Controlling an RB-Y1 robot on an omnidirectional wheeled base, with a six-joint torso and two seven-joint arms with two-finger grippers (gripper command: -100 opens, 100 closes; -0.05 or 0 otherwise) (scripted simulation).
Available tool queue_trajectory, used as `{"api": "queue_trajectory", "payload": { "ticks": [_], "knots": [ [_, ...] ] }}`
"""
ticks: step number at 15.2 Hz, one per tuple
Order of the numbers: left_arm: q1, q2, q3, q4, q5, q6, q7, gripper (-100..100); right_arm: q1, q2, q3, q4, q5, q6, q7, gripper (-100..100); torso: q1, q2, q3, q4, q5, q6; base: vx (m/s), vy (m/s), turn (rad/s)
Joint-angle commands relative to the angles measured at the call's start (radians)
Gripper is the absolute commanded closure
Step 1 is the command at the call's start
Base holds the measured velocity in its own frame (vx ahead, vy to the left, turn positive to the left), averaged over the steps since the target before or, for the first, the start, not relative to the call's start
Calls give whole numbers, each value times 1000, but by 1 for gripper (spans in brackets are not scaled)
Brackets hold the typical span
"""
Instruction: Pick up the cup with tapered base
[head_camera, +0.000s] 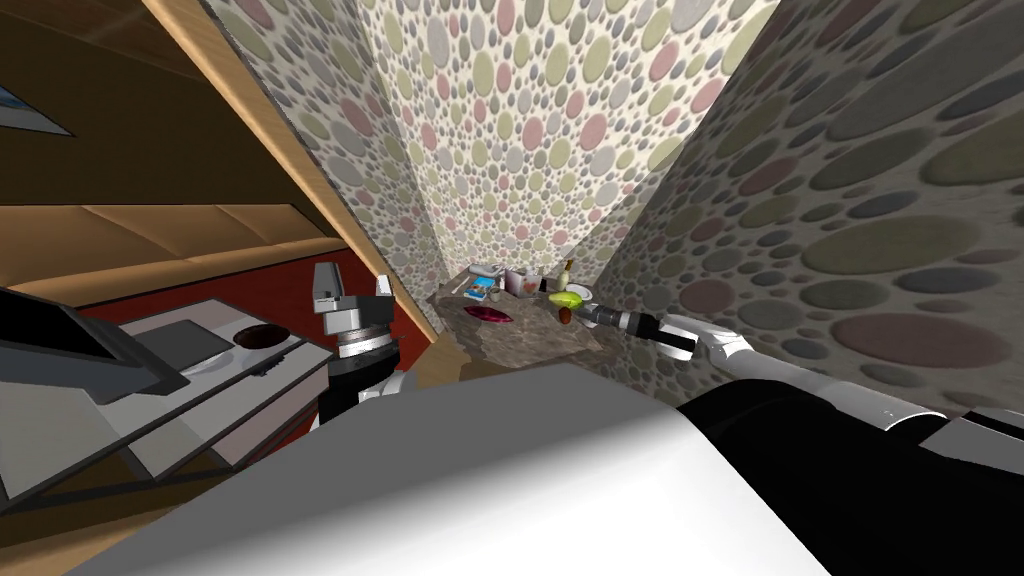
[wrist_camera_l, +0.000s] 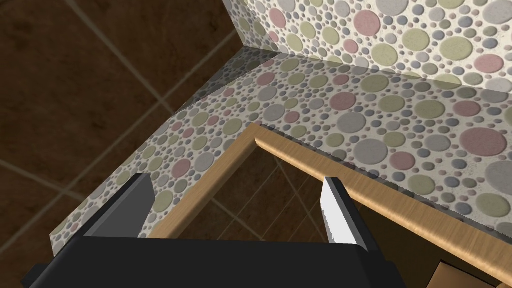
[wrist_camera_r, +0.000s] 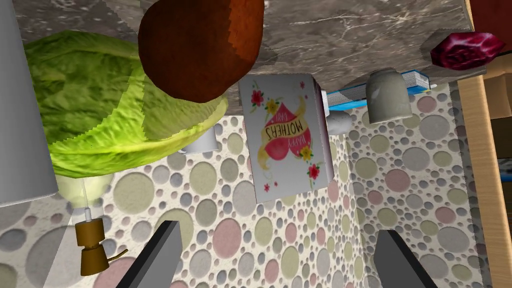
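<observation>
Nothing is picked up yet. The right gripper (wrist_camera_r: 277, 265) hangs over the table (head_camera: 530, 335) near its right edge, close to the dotted wall. Its fingers are spread wide with nothing between them.

The cup (wrist_camera_r: 385, 95) stands near the table's back edge, just beside a blue book (wrist_camera_r: 417, 80). It is plain grey and narrower at the foot than at the rim, and it is upright and untouched. It sits well off the gripper's line, to the far side of a flowered card (wrist_camera_r: 287, 135) that stands on end.

A cabbage (wrist_camera_r: 100, 100) and a brown lump (wrist_camera_r: 200, 45) are nearest the fingers, the lump in front of the cabbage. A dark red thing (wrist_camera_r: 467, 47) lies toward the left edge, apart from the cup. A second, paler cup (wrist_camera_r: 202, 142) shows past the cabbage by the wall — I judge it is not the one meant, though little of it can be seen.

The left gripper (wrist_camera_l: 232, 215) is raised off the table's left side, over a wooden frame (wrist_camera_l: 300, 160). It is also spread open and empty.

Most of the task is left, by my reading — the approach is only partly made. The right hand has to turn left past the card, line its fingers up on the cup's sides, close and lift. The card and book stand close enough to be knocked.
</observation>
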Motion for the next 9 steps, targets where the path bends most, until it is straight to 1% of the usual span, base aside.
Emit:
{"api": "queue_trajectory", "payload": {
  "ticks": [1, 2, 3, 4, 5, 6, 7, 8, 9],
  "knots": [
    [0, 0, 0, 0, 0, 0, 0, 0, 4, -50, 7, 28, 15, -6, 5, -100, 0, 0, 0, 0, 0, 0, 2, 8, 84],
    [0, 0, 0, 0, 0, 0, 0, 0, 12, -75, 18, 60, 36, -11, 9, -100, 0, 0, 0, 0, 0, 0, 3, 8, 133],
    [0, 0, 0, 0, 0, 0, 0, 0, 12, -98, 18, 60, 36, -11, 9, -100, 0, 0, 0, 0, 0, 0, 4, 6, 103],
    [0, 0, 0, 0, 0, 0, 0, 0, 12, -106, 18, 60, 36, -11, 9, -100, 0, 0, 0, 0, 0, 0, 3, 2, 15],
    [0, 0, 0, 0, 0, 0, 0, 0, 21, -138, 29, 90, 58, -17, 13, -100, 0, 0, 0, 0, 0, 0, 4, 6, 68],
    [0, 0, 0, 0, 0, 0, 0, 0, 21, -157, 29, 90, 58, -17, 13, -100, 0, 0, 0, 0, 0, 0, 4, 5, 91],
    [0, 0, 0, 0, 0, 0, 0, 0, 32, -184, 42, 119, 79, -22, 17, -100, 0, 0, 0, 0, 0, 0, 4, 8, 116],
    [0, 0, 0, 0, 0, 0, 0, 0, 32, -205, 42, 119, 79, -22, 17, -100, 0, 0, 0, 0, 0, 0, 5, 8, 95],
    [0, 0, 0, 0, 0, 0, 0, 0, 32, -206, 42, 119, 79, -22, 17, -100, 0, 0, 0, 0, 0, 0, 4, 3, 29]
  ]
}}
